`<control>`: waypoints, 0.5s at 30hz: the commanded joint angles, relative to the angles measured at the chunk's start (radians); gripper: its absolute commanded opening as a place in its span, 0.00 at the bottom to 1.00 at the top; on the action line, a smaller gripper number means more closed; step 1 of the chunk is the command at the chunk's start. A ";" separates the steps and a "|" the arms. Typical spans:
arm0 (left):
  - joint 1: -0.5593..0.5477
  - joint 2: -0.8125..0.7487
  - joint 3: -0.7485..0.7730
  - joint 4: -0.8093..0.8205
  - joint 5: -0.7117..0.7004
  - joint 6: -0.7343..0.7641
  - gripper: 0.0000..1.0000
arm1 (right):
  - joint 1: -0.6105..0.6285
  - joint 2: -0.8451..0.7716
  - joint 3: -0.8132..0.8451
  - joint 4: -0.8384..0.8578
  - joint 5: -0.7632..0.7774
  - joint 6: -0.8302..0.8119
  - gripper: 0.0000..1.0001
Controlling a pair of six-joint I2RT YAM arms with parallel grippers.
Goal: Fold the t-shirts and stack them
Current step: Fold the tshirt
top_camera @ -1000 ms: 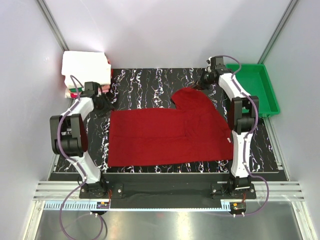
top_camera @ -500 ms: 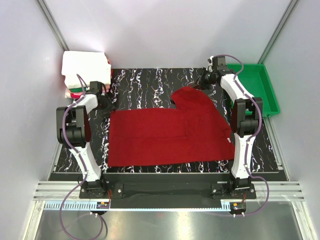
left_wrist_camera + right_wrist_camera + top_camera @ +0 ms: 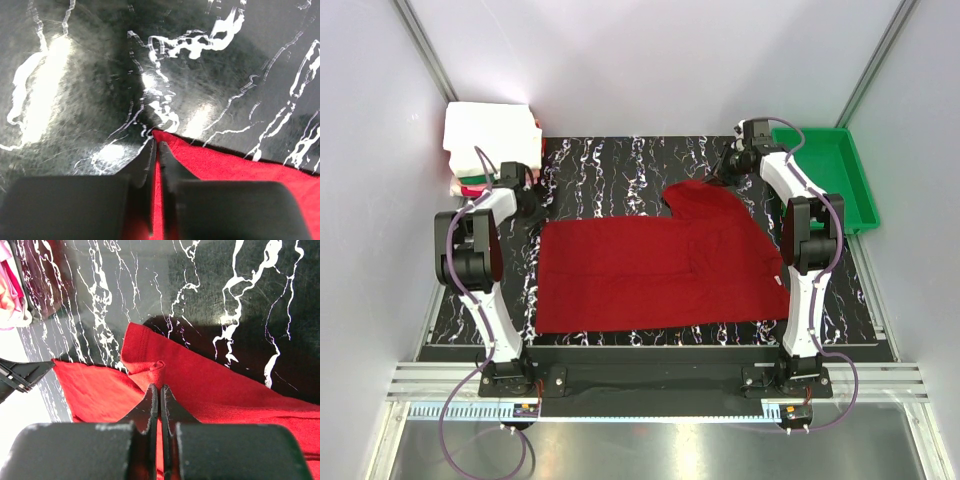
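The red t-shirt (image 3: 660, 265) lies spread across the tabletop (image 3: 620, 170), left fingers (image 3: 142, 170) pinched shut on its far left corner and right fingers (image 3: 145, 409) shut on its far sleeve, so both should lift level and carry that edge evenly toward the near hem.

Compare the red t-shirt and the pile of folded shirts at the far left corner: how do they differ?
The red t-shirt lies spread out on the mat; the folded shirts form a compact pile. The red t-shirt is one colour; the folded shirts show white on top, with pink edges below. Both are cloth.
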 commanded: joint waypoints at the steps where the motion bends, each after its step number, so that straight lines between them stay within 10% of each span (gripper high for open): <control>1: -0.019 0.009 0.022 0.054 0.018 0.036 0.00 | 0.012 -0.079 -0.006 0.042 -0.029 -0.014 0.00; 15: -0.032 -0.231 -0.080 0.020 0.070 0.092 0.00 | 0.012 -0.419 -0.302 0.056 0.035 -0.149 0.00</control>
